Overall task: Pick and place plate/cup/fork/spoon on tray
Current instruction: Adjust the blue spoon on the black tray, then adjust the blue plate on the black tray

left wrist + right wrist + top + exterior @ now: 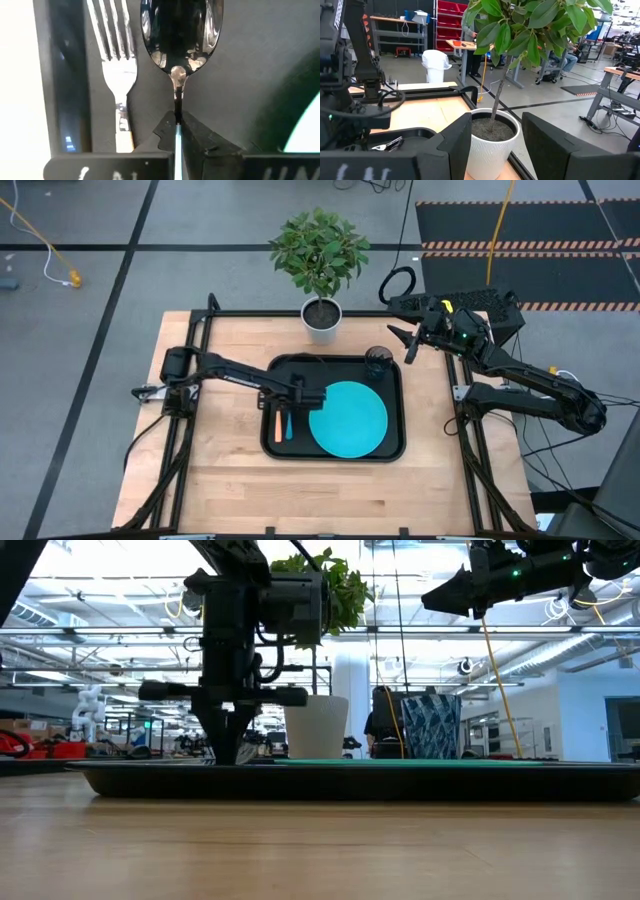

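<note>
The black tray sits mid-table. On it lie the turquoise plate and the dark cup in its far right corner. At its left side the orange-handled fork and the blue-handled spoon lie side by side. My left gripper points down over the tray's left part, shut on the spoon. My right gripper hangs open and level in the air beyond the tray's far right corner, holding nothing. My left gripper pinches the spoon's thin metal neck between its two fingers, near the blue handle. The fingers come from above, pointing down, across the neck. The spoon is level, parallel to the fork; whether it rests on the tray floor, I cannot tell.
A white pot with a green plant stands at the table's far edge, just beyond the tray and in front of my right gripper. Bare wood lies left, right and near of the tray. People sit at desks in the room behind.
</note>
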Tool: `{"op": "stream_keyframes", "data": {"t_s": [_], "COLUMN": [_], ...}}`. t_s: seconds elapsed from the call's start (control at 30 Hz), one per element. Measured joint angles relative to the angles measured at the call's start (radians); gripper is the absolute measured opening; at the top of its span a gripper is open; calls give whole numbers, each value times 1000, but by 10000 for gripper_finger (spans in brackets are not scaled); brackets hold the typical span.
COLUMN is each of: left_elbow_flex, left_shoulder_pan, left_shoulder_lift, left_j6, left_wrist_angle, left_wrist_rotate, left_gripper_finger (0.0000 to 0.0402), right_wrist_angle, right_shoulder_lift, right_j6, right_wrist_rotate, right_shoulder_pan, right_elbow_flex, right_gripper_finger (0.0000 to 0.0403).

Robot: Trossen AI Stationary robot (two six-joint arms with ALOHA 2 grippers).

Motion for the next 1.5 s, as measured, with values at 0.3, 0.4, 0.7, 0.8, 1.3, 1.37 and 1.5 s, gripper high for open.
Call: {"op": "stream_keyframes", "data": {"t_s": [0.3,0.4,0.7,0.8,1.3,1.37,1.5], "left_elbow_flex": [0,0,0,0,0,2,6], "left_shoulder_pan": [0,0,0,0,0,0,-1], "left_shoulder_lift": [15,15,15,15,12,9,-4], "left_j6": [2,8,7,7,18,21,34], "left_wrist_angle": [-2,1,3,3,4,3,2], "left_wrist_rotate": [23,26,21,19,18,18,18], "left_gripper_finger": [31,31,28,49,81,81,81], "right_wrist_angle": [-2,-1,-3,-3,-4,-4,-5], "right_shoulder_lift": [0,0,0,0,0,0,0], "right_j6": [0,0,0,1,0,0,0], "right_wrist_rotate": [0,0,0,0,0,0,0], "right_shoulder_pan": [0,0,0,0,0,0,0], "right_elbow_flex": [0,0,0,0,0,0,0], "right_gripper_finger": [169,169,169,169,169,169,169]}}
